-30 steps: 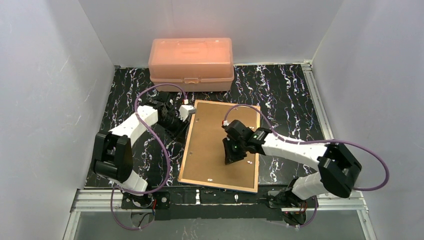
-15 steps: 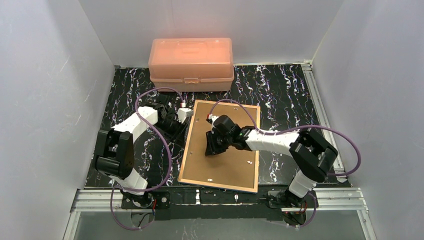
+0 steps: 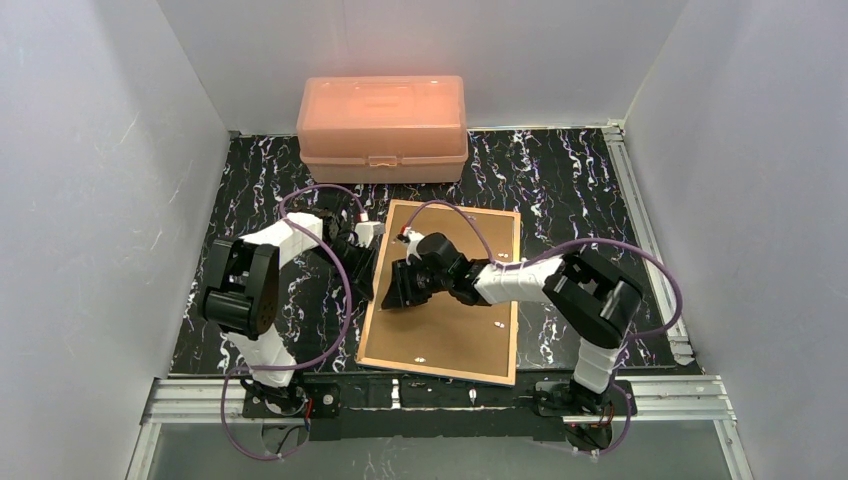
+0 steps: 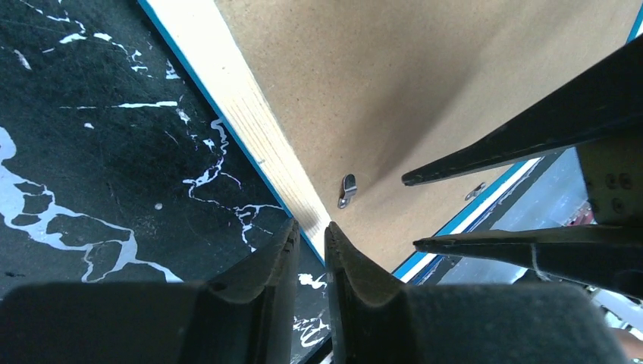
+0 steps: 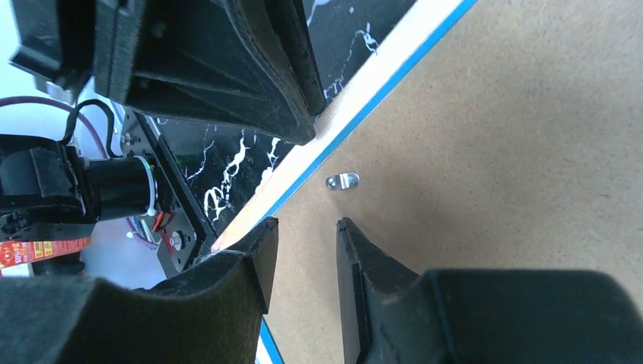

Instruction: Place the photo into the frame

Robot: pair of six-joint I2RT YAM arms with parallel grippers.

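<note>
Nearest the arms, the frame point(image 3: 455, 340) lies face down, running from the near edge of the worktop point(image 3: 570, 180) to its middle. The brown fibreboard backing is up, pale wooden rails run round it, and just a sliver of blue front peeks out underneath. It looks light, thin and stiff, lying dead flat, so I'd take it by the wooden rail, not the board. On its left edge the left gripper point(image 4: 311, 233) has its jaws almost together right at that rail; pinching it or not, I can't tell. Just inside, the right gripper point(image 5: 305, 227) hovers parted and empty over the backing, beside a small metal turn clip point(image 5: 343, 181), which looks fiddly. No photo in sight. Beyond, a salmon-pink box point(image 3: 382, 115) sits at the far edge.
</note>
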